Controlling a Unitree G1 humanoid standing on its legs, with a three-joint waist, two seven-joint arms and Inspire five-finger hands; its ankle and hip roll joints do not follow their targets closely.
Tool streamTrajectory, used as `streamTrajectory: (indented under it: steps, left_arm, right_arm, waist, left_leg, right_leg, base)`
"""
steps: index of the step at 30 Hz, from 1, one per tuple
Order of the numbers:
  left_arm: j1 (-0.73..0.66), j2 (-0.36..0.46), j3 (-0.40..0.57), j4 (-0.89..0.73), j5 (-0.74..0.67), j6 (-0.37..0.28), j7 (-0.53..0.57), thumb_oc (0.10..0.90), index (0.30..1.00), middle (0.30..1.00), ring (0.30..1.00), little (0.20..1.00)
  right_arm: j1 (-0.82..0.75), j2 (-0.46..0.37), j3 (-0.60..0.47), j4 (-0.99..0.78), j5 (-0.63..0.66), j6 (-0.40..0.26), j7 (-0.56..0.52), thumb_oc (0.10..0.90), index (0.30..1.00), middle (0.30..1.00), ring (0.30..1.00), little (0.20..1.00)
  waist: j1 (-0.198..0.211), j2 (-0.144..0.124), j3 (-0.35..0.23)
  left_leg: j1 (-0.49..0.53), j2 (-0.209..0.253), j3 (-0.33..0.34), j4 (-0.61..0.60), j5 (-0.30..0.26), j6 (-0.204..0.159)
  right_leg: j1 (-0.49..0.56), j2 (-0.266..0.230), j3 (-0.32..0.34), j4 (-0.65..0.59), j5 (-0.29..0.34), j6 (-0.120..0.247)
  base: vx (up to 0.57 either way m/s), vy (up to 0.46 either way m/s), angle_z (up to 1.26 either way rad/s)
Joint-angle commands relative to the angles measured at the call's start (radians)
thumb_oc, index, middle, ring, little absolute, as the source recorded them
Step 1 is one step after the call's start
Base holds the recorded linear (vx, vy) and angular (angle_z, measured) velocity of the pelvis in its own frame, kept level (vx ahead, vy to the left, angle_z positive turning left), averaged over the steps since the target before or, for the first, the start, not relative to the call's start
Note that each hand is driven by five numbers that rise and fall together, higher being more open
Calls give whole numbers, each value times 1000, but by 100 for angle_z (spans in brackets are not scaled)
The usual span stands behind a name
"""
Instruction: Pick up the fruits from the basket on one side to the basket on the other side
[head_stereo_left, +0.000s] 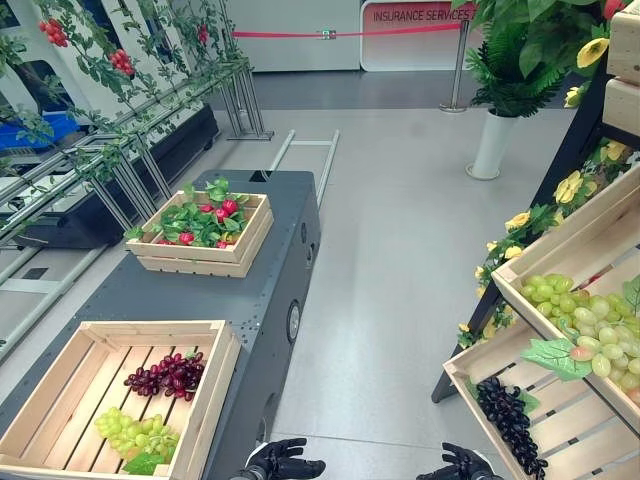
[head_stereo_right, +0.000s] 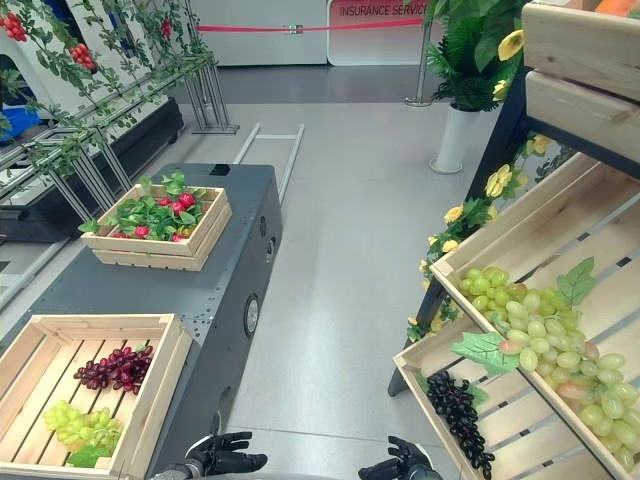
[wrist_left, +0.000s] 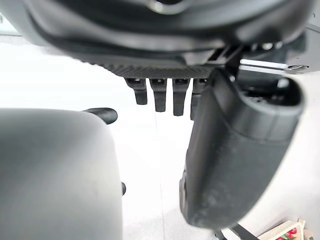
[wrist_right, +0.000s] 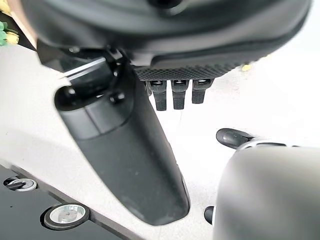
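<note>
A wooden crate (head_stereo_left: 222, 378) lies on the near end of the dark table (head_stereo_left: 150, 292), at my left. It holds a purple grape bunch (head_stereo_left: 170, 375) and a green grape bunch (head_stereo_left: 135, 432). To my right a slanted wooden shelf carries an upper crate (head_stereo_left: 570, 240) with green grapes (head_stereo_left: 590, 330) and a lower crate (head_stereo_left: 463, 398) with a black grape bunch (head_stereo_left: 508, 415). My left hand (head_stereo_left: 283, 462) and right hand (head_stereo_left: 462, 464) hang low between table and shelf, over the floor. Both are open and hold nothing, as the left hand (wrist_left: 235, 160) and right hand (wrist_right: 125, 150) show in the wrist views.
Farther along the table stands a second crate (head_stereo_left: 205, 250) of strawberry plants. Metal plant racks (head_stereo_left: 120, 160) line the far left. A white vase (head_stereo_left: 492, 145) with a plant and a red barrier tape (head_stereo_left: 300, 34) stand at the back. Grey floor runs between table and shelf.
</note>
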Motion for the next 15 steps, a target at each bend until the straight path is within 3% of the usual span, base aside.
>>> streamTrajectory:
  steps: [1,15]
  left_arm:
    - [-82,-8,-3,38,-10,-60,2,800,900,900,900,900]
    - [-74,2,0,21,-17,-34,2,800,900,900,900,900]
  right_arm:
    - [-68,14,8,43,-17,-66,8,800,900,900,900,900]
    - [-67,10,12,-4,2,-47,0,800,900,900,900,900]
  waist:
    - [1,-44,9]
    - [-2,-51,18]
  left_leg:
    - [5,-80,34,22,-63,42]
    - [4,-67,36,8,-49,34]
  right_leg:
    - [-22,2,75,21,11,-4]
    - [-23,20,83,14,15,-7]
  base:
    - [0,0,0]
    - [-11,-34,0]
